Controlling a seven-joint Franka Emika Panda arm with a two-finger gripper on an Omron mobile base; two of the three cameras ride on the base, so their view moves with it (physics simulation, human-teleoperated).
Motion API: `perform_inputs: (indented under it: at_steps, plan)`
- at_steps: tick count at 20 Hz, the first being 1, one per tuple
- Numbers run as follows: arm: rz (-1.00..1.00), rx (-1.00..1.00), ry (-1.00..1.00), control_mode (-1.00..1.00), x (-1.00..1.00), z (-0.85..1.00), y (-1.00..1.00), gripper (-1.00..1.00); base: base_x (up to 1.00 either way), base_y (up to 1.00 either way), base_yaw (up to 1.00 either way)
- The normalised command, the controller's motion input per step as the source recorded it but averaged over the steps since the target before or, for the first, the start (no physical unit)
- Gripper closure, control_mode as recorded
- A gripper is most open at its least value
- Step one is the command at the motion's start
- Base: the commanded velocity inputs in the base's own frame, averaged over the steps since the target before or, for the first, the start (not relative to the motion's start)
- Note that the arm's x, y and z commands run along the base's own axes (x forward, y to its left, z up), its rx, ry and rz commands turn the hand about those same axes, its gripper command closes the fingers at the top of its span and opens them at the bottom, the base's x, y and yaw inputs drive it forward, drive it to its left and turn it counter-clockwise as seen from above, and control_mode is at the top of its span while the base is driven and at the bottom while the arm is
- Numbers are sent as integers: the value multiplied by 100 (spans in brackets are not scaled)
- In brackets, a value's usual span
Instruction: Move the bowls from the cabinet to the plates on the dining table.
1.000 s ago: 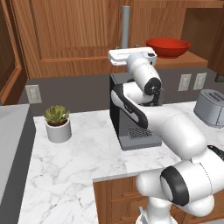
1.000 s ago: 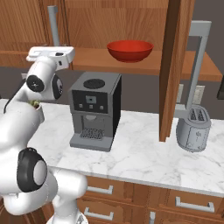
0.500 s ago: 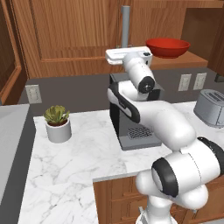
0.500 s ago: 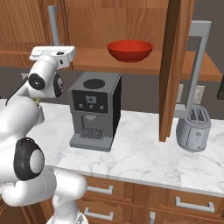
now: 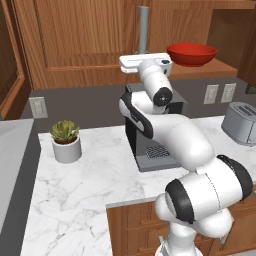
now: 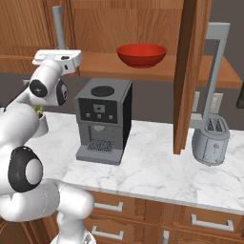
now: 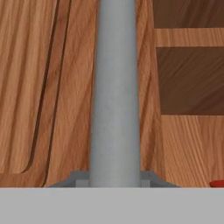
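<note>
A glossy red bowl (image 5: pixel 191 54) (image 6: pixel 141 55) sits on the open shelf of the brown wall cabinet (image 5: pixel 85 35); its rim peeks in at the hand view's lower right (image 7: pixel 217 184). The left cabinet door is shut, with a long grey bar handle (image 5: pixel 143 30) (image 6: pixel 59 26) (image 7: pixel 115 96). My gripper (image 5: pixel 145 61) (image 6: pixel 58 56) is pressed up against the lower end of that handle, left of the bowl. The white hand hides its fingers, so whether they clasp the bar is unclear. The brown bowl, the plates and the dining table are out of view.
A black coffee machine (image 5: pixel 150 145) (image 6: pixel 102 119) stands on the marble counter under the shelf. A silver toaster (image 5: pixel 241 122) (image 6: pixel 211 140) is at the right, a potted plant (image 5: pixel 66 141) at the left. The right cabinet door (image 6: pixel 190 71) hangs open, edge-on.
The hand has edged slightly closer onto the left door's handle and the arm's elbow has shifted. The red bowl and the doors have not moved.
</note>
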Motion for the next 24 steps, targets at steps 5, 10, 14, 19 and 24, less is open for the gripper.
perform_inputs:
  at_steps: [5,10,14,19,24]
  plan:
    - [1,5,9,-100,-19,9,22,100,0,0,0]
    - [2,3,16,-100,-35,13,38,100,0,0,0]
    - [3,2,16,-100,-35,11,39,100,0,0,0]
    - [2,0,13,-100,-35,2,46,100,0,0,0]
    - [2,1,4,-100,-29,-1,53,100,0,0,0]
